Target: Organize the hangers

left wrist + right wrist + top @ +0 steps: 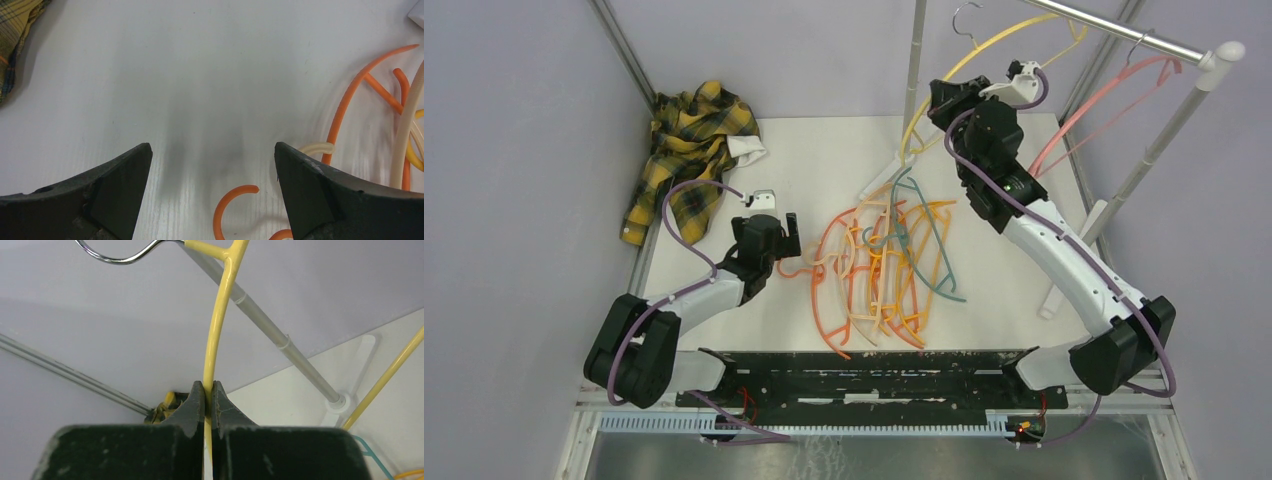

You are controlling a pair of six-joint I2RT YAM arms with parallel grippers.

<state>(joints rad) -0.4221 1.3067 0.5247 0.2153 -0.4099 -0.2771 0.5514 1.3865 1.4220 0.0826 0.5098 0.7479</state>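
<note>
Closest to us, in the right wrist view, the right gripper (207,387) has its two black fingers pressed together on the thin arm of a yellow hanger (215,325), pinching it with no gap on either side. From the pinch the arm rises to the neck, where a chrome hook (120,257) curls off to the left at the top edge. Behind it a grey pole (265,322) slants down to its foot on the white table (300,425). From above we see the right arm reaching high over the far side, with the yellow hanger lifted clear of the table and its hook up near the silver rail (1124,30); we cannot tell whether the hook sits on it. A pink hanger (1159,64) hangs from the rail near its right end. The other hangers lie in a tangled pile (879,270) at the middle of the table, orange, peach and yellow, with a teal hanger (936,255) on the pile's right side. The left gripper (212,150) hovers low just left of the pile, fingers spread wide and gripping nothing. Between them we see bare table and a small orange hook (230,197) nearer the right finger; an orange hanger (350,95) and a cream hanger (407,130) lie beyond that finger. A plaid shirt (689,140) lies crumpled at the far left corner, well apart from the pile.
</note>
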